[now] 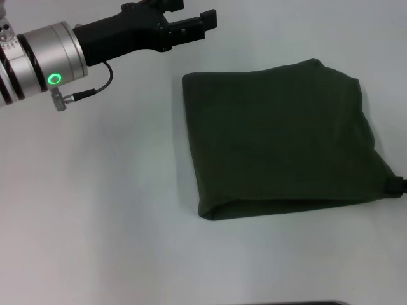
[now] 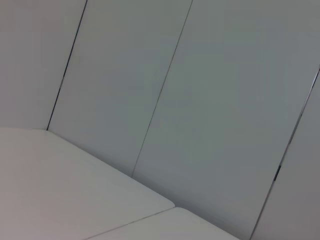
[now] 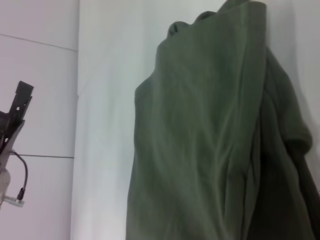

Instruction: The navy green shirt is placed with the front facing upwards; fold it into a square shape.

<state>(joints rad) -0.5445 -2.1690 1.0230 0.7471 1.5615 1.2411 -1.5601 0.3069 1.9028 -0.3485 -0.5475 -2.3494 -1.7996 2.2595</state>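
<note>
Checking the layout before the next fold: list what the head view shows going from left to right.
Left arm's silver wrist segment with its green ring light → left pincer, raised over the table's far side → navy green shirt, folded into a rough square → a small dark part at the right edge, unidentifiable.
</note>
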